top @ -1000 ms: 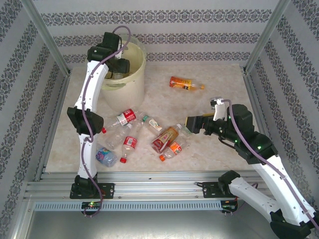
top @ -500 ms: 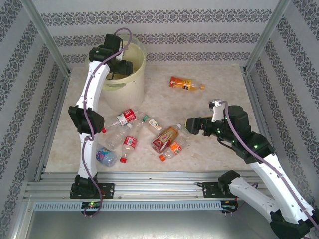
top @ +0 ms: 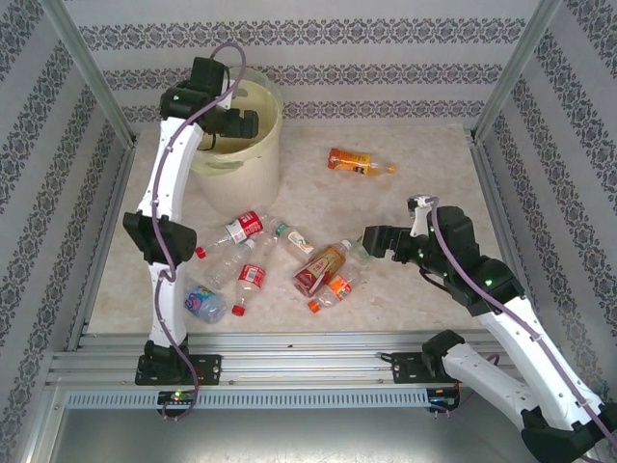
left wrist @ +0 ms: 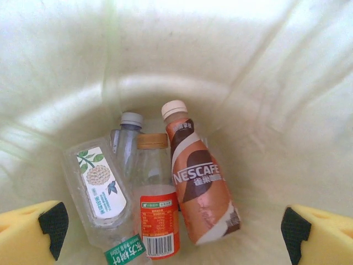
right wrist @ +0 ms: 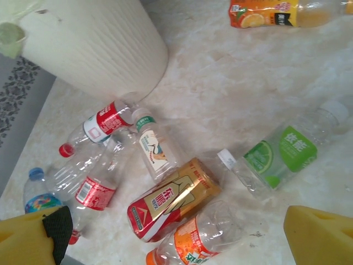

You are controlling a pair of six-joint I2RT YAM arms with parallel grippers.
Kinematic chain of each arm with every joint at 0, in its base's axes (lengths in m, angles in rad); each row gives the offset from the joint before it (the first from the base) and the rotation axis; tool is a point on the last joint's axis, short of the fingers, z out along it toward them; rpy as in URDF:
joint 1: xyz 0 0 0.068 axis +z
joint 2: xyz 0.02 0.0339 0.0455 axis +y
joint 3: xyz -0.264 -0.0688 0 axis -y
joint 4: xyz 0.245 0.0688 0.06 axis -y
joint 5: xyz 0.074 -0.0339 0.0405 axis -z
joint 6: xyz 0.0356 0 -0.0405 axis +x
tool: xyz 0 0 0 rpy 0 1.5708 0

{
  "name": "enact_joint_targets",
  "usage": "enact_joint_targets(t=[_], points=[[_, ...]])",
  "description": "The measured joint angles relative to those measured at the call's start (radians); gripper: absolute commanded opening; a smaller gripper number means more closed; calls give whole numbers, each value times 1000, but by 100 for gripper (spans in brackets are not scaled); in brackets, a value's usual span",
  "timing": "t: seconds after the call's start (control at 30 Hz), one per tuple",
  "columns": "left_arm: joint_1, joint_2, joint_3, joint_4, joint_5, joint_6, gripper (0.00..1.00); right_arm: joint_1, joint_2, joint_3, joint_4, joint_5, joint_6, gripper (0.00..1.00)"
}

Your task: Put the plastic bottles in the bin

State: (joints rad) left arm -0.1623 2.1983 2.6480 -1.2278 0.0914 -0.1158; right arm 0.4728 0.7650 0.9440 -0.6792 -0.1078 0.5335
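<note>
Across the pale marbled table [top: 424, 145], walled by damask-striped wallpaper [top: 318, 34], loose plastic bottles [top: 249, 277] lie toward the front edge, an orange-labelled bottle [top: 359, 161] apart near the far edge. At the far-left corner the bin [top: 255, 172] sits under the left gripper [top: 239, 125], jaws spread and empty; its wrist view looks down on a brown bottle [left wrist: 201, 187] reading NESCAFE inside. The right gripper [top: 369, 238], also spread wide, hovers beside the cluster.

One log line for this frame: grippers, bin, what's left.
left gripper: open, over bin | right gripper: open, above loose bottles | bin: holds at least four bottles | task: unfinished
</note>
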Motion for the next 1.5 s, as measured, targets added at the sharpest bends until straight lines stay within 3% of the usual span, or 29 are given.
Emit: enact_joint_targets(t=[0.33, 0.67, 0.87, 1.1, 1.5], points=[[-25, -233, -103, 20, 69, -16, 100, -84, 76, -53, -1, 36, 95, 98], [-313, -557, -650, 284, 95, -24, 100, -109, 174, -78, 2, 51, 132, 98], [-412, -732, -1000, 527, 162, -44, 100, -140, 264, -74, 2, 76, 151, 98], [-511, -814, -1181, 700, 220, -45, 100, -183, 364, -53, 17, 77, 167, 98], [-552, -800, -1231, 765, 241, -46, 100, -242, 554, 42, 24, 54, 204, 98]])
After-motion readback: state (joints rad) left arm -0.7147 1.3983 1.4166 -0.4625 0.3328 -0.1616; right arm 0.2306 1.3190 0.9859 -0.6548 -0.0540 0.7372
